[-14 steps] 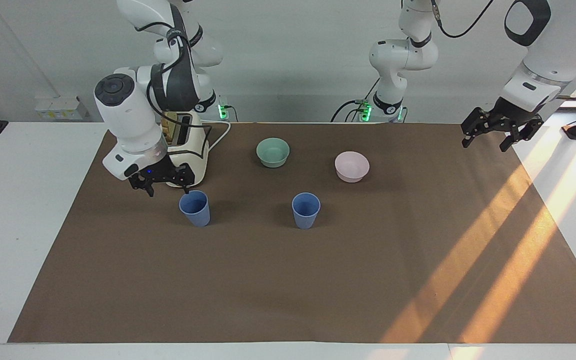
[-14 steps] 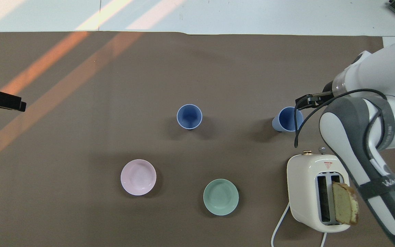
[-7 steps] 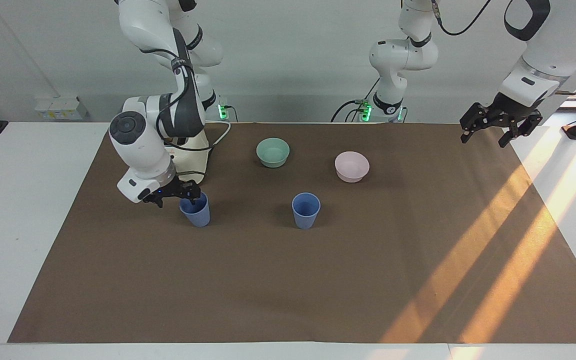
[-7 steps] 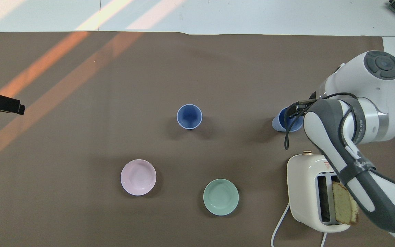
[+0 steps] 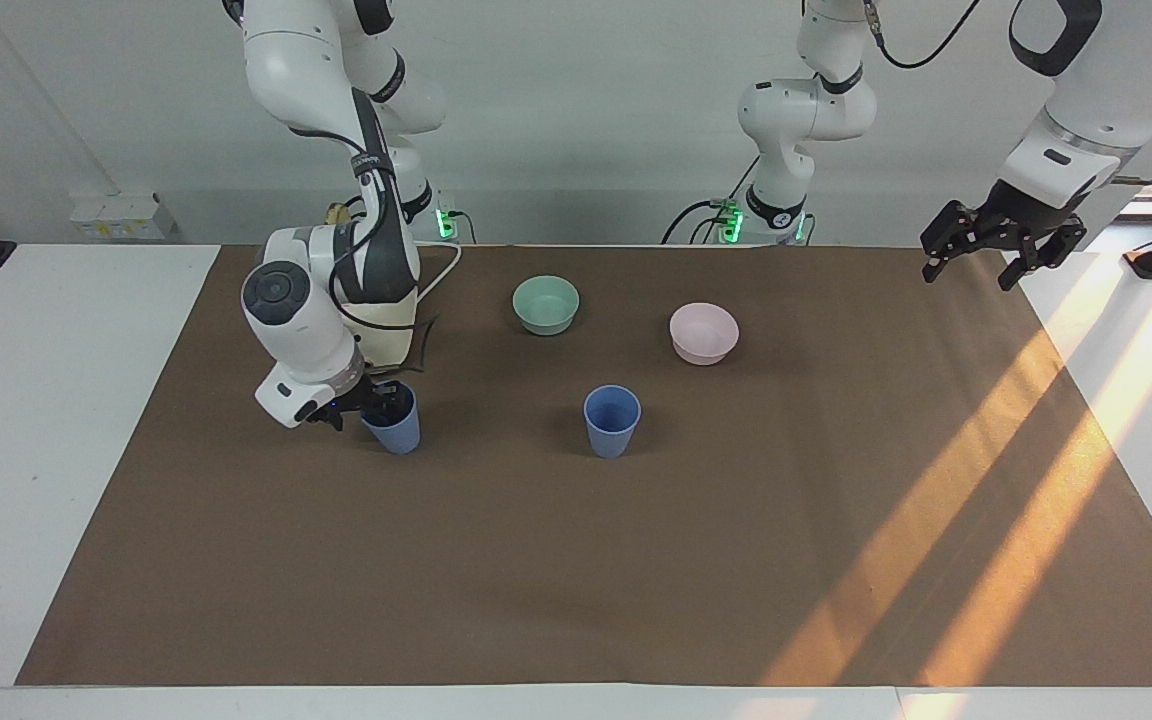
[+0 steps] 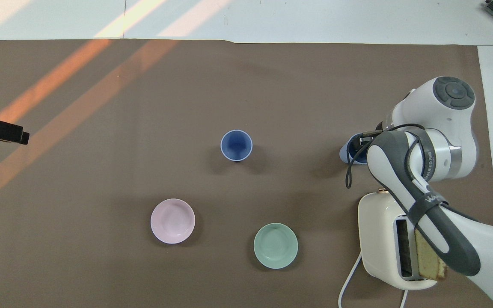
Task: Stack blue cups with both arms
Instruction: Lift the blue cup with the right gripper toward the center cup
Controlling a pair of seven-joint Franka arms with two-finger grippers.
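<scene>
facing view: the right gripper (image 5: 368, 403) sits at the rim of one small matte blue tapered cup (image 5: 393, 427), grip unclear; second blue cup (image 5: 612, 421) stands apart mid-mat, unstacked; left gripper (image 5: 988, 250) waits, fingers spread. overhead view: cream toaster (image 6: 381, 231) crowds the near cup (image 6: 351, 154); pink and green bowls also on the brown mat (image 6: 272, 94).

toaster (image 5: 388, 335): mostly hidden by arm | right end effector (image 5: 364, 404): fingertips unreadable at cup (image 5: 394, 432)

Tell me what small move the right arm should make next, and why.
Probably finish closing the right claw on the blue cup beside the toaster; it sits at that cup's rim, one finger apparently inside. That cup stands on the mat, apart from the other blue cup. The left claw waits, open.
</scene>
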